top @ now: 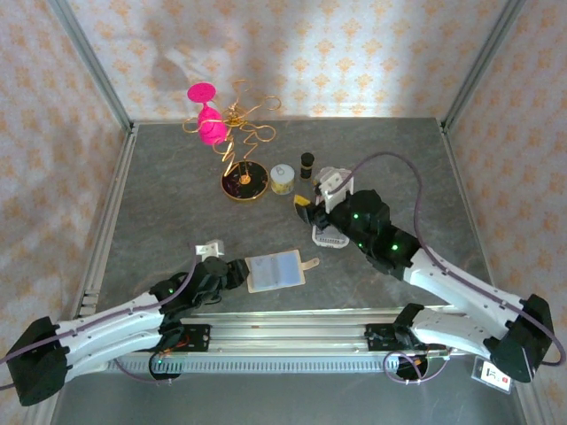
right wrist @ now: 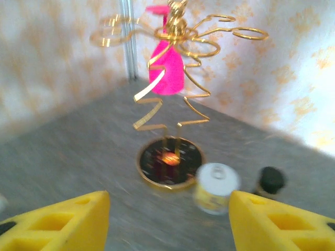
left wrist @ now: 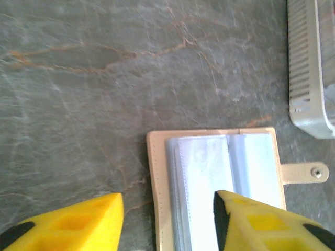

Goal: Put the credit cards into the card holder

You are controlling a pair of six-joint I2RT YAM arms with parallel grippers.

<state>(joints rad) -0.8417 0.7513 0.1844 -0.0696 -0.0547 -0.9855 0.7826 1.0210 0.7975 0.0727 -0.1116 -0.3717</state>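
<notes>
Check the left pincer (left wrist: 167,201). Its yellow jaws stand released, straddling the left edge of the cream-beige folding card holder (left wrist: 156,183), which lies open on the grey marbled desk (left wrist: 78,104). No credit cards appear seated in its clear sleeves, so judge insertion still to be done. Closing the snap-tab strap (left wrist: 306,172) may be left. The right pincer (right wrist: 168,209) hangs released, holding nothing. No writing is legible.

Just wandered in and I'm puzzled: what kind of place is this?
Likely a robot test booth: a left arm and right arm bolted to a grey tabletop, boxed in by metal posts and patterned wall panels.
</notes>
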